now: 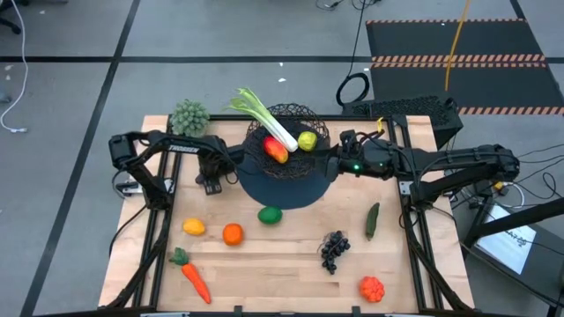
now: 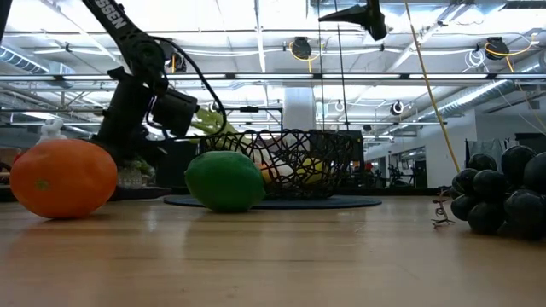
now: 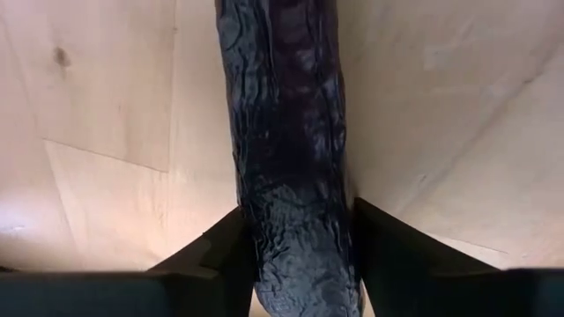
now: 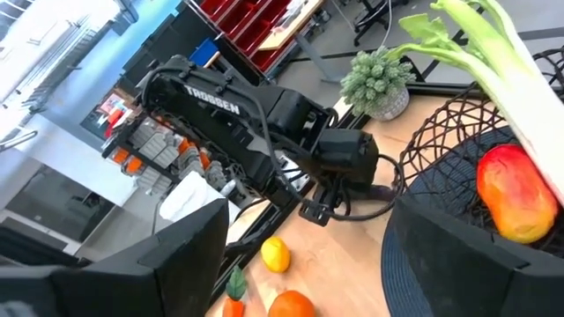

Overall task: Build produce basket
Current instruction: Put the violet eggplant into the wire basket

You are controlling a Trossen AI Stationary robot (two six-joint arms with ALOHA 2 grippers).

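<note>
Fingers (image 3: 220, 260) of the left gripper (image 1: 211, 182) press against both sides of a long, dark, wrinkled vegetable (image 3: 291, 150) that lies on the bare wood, just left of the round mat (image 1: 286, 189). The right gripper (image 1: 337, 165) hovers over the mat's right part, close to the basket's right side, with its fingers (image 4: 185, 255) spread wide and nothing between them.

The basket (image 1: 308, 119) stands on the far part of the mat, near the table's far edge, and holds the leek (image 1: 264, 117), the mango (image 1: 276, 149) and a yellow-green fruit (image 1: 307, 140). The leek's leaves stick out over the basket's far-left rim. A fuzzy clump (image 1: 189, 116) sits at the far left corner.

Near the mat's near edge lies the lime (image 1: 270, 214), with the orange (image 1: 232, 233) and the lemon (image 1: 194, 227) to its left. The carrot (image 1: 194, 280) and a red fruit (image 1: 372, 288) lie close to the near edge. The grapes (image 1: 333, 249) and the cucumber (image 1: 373, 220) are on the right. Open wood lies between the carrot and the grapes.
</note>
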